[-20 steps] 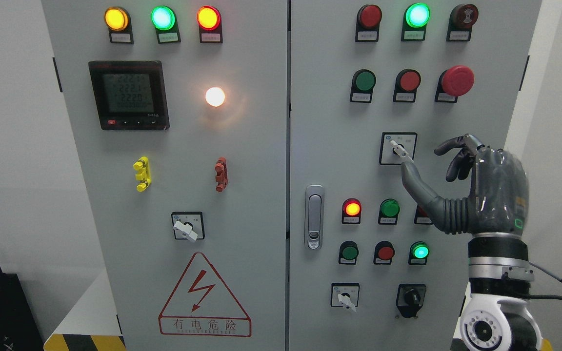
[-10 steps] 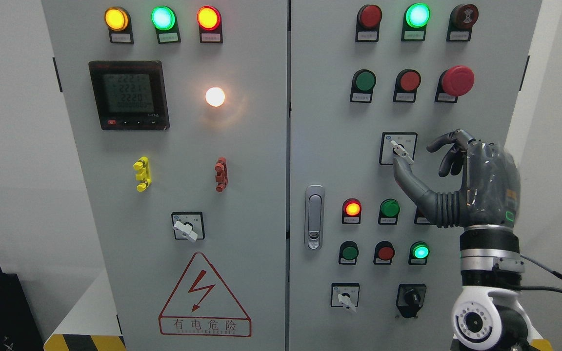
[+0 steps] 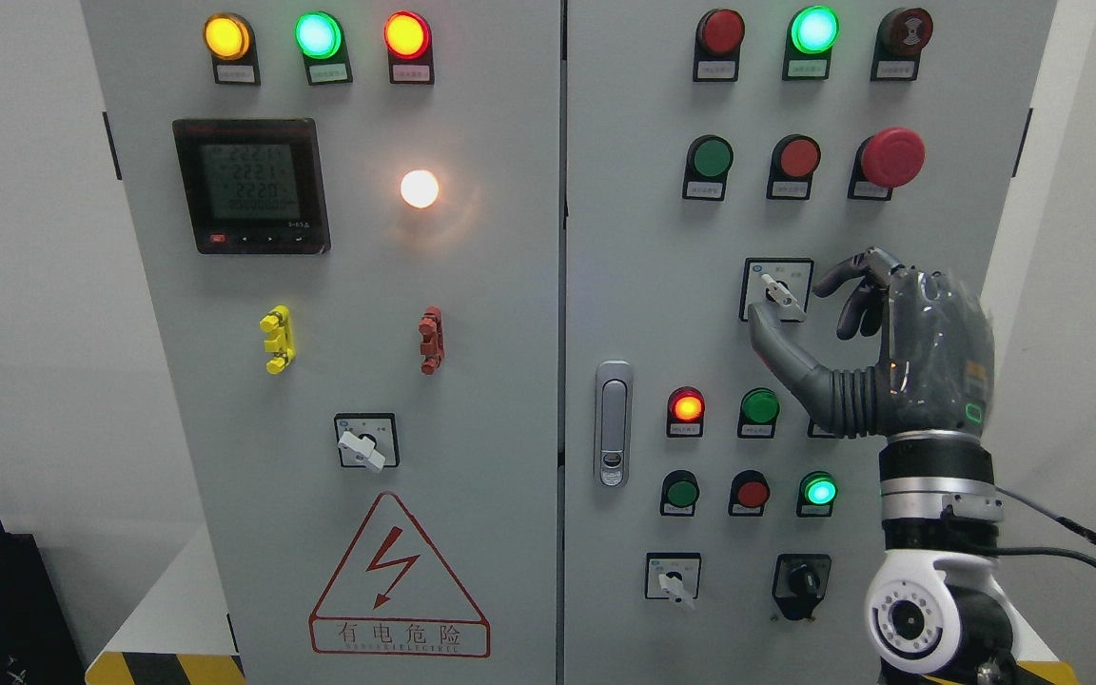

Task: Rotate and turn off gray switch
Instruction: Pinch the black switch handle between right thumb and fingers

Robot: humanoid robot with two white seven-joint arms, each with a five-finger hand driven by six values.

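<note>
The gray rotary switch (image 3: 781,293) sits in a black-framed square plate on the right cabinet door, its light lever slanting from upper left to lower right. My right hand (image 3: 800,303) is raised beside it, palm toward the panel. The thumb (image 3: 772,338) reaches up just below the lever's lower end. The curled fingers (image 3: 848,281) stand just right of the plate. The fingers are spread around the switch and hold nothing. My left hand is out of view.
Similar rotary switches sit on the left door (image 3: 364,442) and low on the right door (image 3: 672,577), with a black knob (image 3: 801,580) beside it. Lit and unlit buttons, a red emergency button (image 3: 890,157), a door latch (image 3: 613,423) and a meter (image 3: 251,185) fill the panel.
My right hand has moved left and a little up, closing in on the gray switch. The switch lever has kept its angle.
</note>
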